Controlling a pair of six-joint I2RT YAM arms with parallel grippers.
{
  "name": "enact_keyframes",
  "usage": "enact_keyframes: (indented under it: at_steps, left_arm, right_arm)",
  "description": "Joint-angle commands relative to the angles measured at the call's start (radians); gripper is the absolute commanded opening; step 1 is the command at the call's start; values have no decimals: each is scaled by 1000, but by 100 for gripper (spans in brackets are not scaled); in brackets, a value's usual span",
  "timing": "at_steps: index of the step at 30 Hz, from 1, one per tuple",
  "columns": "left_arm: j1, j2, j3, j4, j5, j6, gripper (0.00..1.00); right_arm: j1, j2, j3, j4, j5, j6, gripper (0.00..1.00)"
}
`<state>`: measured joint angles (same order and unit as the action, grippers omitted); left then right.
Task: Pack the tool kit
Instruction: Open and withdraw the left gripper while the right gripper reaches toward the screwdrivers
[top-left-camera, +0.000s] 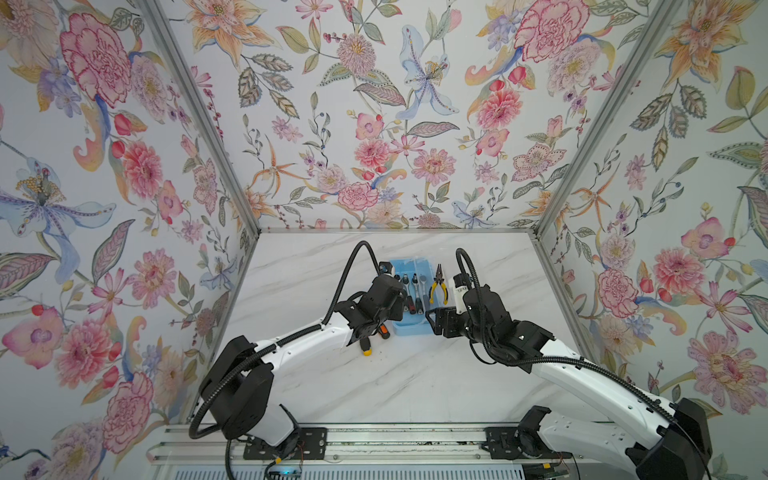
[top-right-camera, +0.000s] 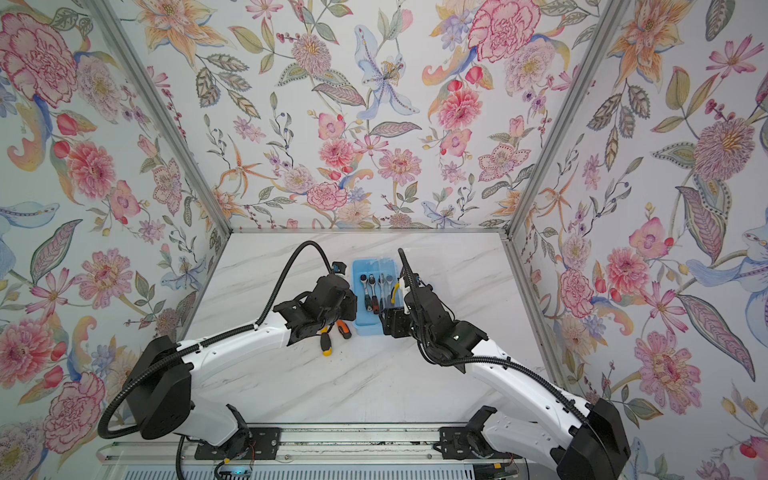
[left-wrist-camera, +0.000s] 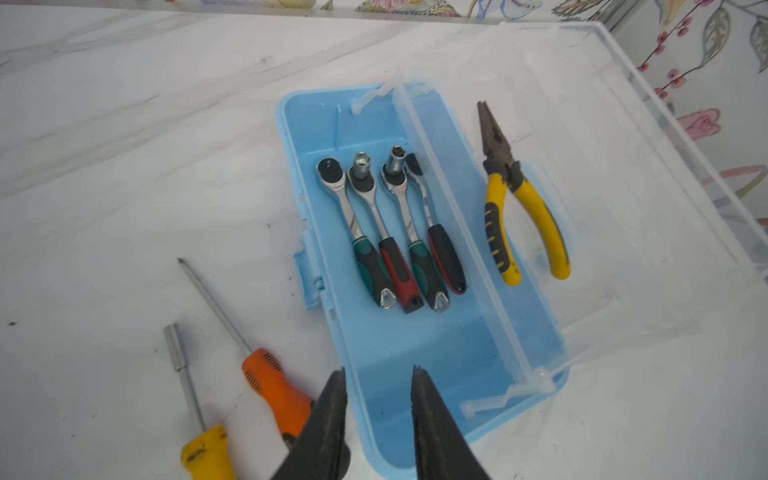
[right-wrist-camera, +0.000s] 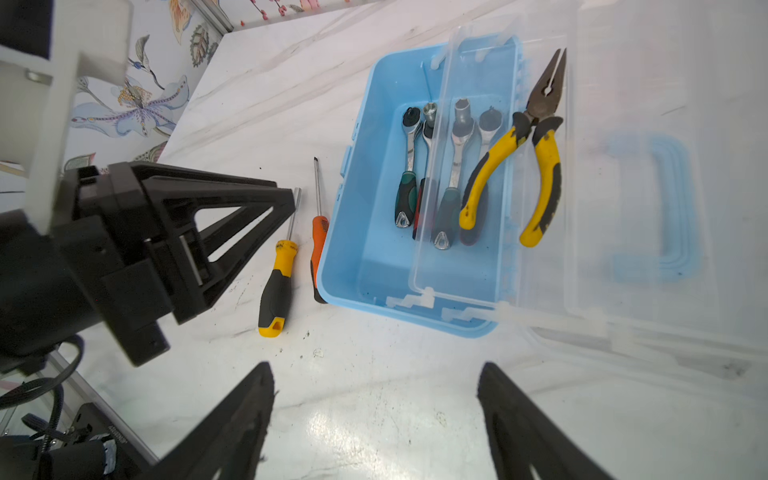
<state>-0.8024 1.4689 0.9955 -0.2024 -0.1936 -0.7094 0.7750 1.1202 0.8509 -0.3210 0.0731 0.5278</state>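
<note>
tool kit box (left-wrist-camera: 415, 345), blue with its clear lid (left-wrist-camera: 644, 187) folded open flat on the bench (left-wrist-camera: 124, 166), sits in the far half of the bench, midway between the side edges, and is only part packed. four ratchet wrenches (left-wrist-camera: 390, 232) lie side by side on its floor, heads toward the far edge. yellow-handled pliers (left-wrist-camera: 503, 168) appear to rest on the open lid, just beside the hinge and outside the blue shell. an orange-handled screwdriver (left-wrist-camera: 270, 382) and a yellow-and-black screwdriver (right-wrist-camera: 277, 274) lie on the bare bench along the box's latch side, on the left arm's side, with the orange one nearest the box wall.

the left gripper (left-wrist-camera: 379, 409) hovers over the near end of the box, jaws parted a little, nothing between them. the right gripper (right-wrist-camera: 376, 407) hangs above bare bench off the box's near end, released, jaws wide, also empty.

the step in hand looks like loading the loose tools: the wrenches are in, three tools wait outside. the left gripper is nearest the screwdrivers, so the next move likely calls for it to shift off the box, drop over the orange handle, close across it and lay it on the free floor beside the wrenches. the pliers would suit the right arm. they must come off the lid before it can swing shut.
</note>
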Motion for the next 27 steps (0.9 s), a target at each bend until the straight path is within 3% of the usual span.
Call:
enact_keyframes:
  at_steps: [1,6,20,23,27]
  left_arm:
    - [19,-102,-88,-100,-94,-39,35]
    - [36,-166,-195,-128,-107,-68,41]
    - [65,-69,-270,-64,-69,-85,44]
    - [86,-142,-344,-8,-34,-110,44]
    - [142,-399,-558,161,43,-178,43]
  right_arm:
    - [22,45,37,-12,32,-23,79]
    - [39,115,72,-5,26,-35,80]
    - [51,252,198,-65,45,-103,84]
    - [67,335,294,-110,43,-145,81]
    - [123,480,439,-164,51,-173,78]
